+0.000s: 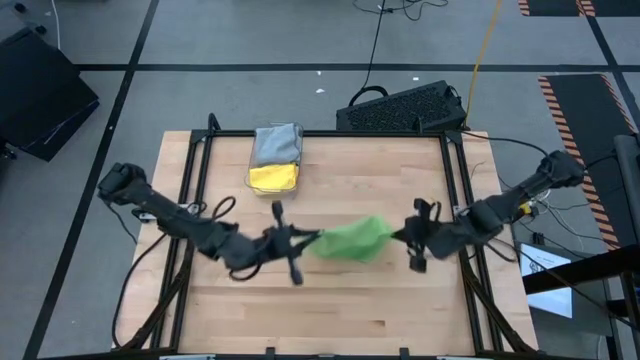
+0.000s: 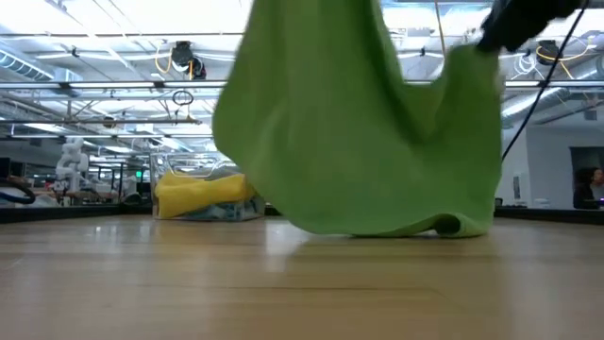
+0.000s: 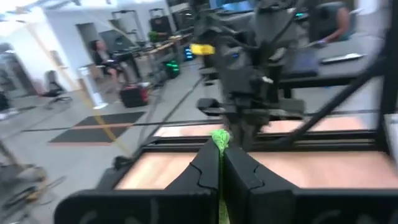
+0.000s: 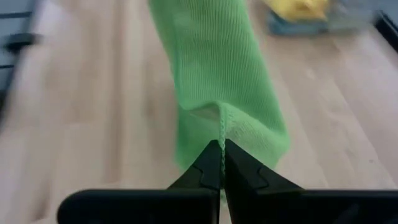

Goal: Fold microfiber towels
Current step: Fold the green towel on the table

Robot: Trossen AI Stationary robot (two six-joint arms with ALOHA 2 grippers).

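Observation:
A bright green microfiber towel (image 1: 352,240) hangs at mid-table between my two grippers. My left gripper (image 1: 312,240) is shut on its left end and my right gripper (image 1: 402,236) on its right end. In the low view the towel (image 2: 368,123) sags in a wide drape, and its lower edge (image 2: 377,229) reaches down to the tabletop. At the far left stands a clear bin (image 1: 275,158) holding a yellow towel (image 1: 272,178) and a grey towel (image 1: 277,142). My left gripper pinches an edge of the green towel (image 3: 219,138) between its two shut fingers, which come in level from the table's left. The cloth runs on toward the other arm. My right gripper pinches the towel's hemmed edge (image 4: 221,134) between its two shut fingers, slanting down from the table's right. The cloth hangs slack away from the fingers toward the table.
A black keyboard-like case (image 1: 400,108) lies just beyond the table's far edge. Black frame rails (image 1: 455,190) run along the table's sides. The wood near the front edge (image 1: 330,315) is bare. People sit in the room behind (image 3: 102,56).

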